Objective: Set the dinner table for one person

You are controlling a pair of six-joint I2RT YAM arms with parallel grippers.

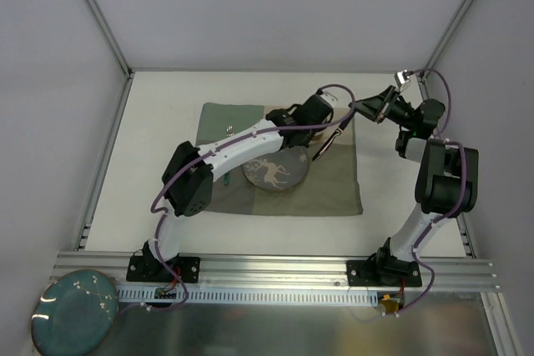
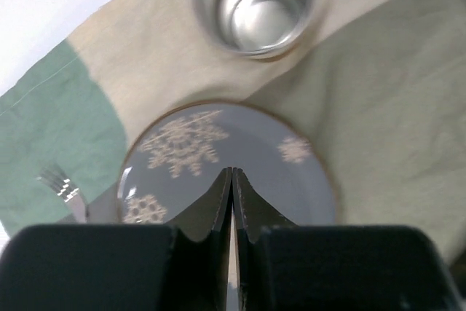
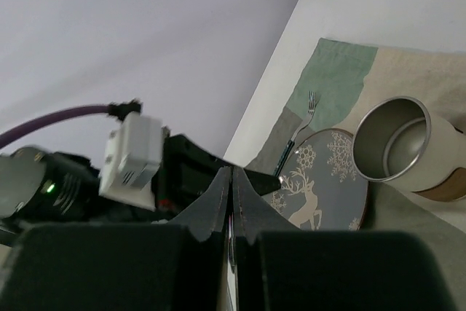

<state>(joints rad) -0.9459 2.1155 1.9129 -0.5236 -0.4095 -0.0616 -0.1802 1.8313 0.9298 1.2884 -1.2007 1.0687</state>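
Note:
A grey plate with a white deer pattern (image 1: 274,171) lies on the green-and-beige cloth mat (image 1: 334,185) on the white dinner table (image 1: 158,164). My left gripper (image 2: 232,172) is shut and empty, just above the plate (image 2: 218,143). A steel cup (image 2: 255,1) stands beyond the plate; the left arm hides it in the top view. A fork (image 3: 298,132) lies beside the plate. My right gripper (image 1: 360,108) is shut on a thin dark utensil (image 1: 329,139) that hangs down over the mat's right part.
A teal plate (image 1: 73,310) sits off the table at the near left, by the rail. Grey walls and aluminium frame bars (image 1: 104,156) close the table in. The left wrist is over the mat's far right part; the right wrist is off to the right of the mat.

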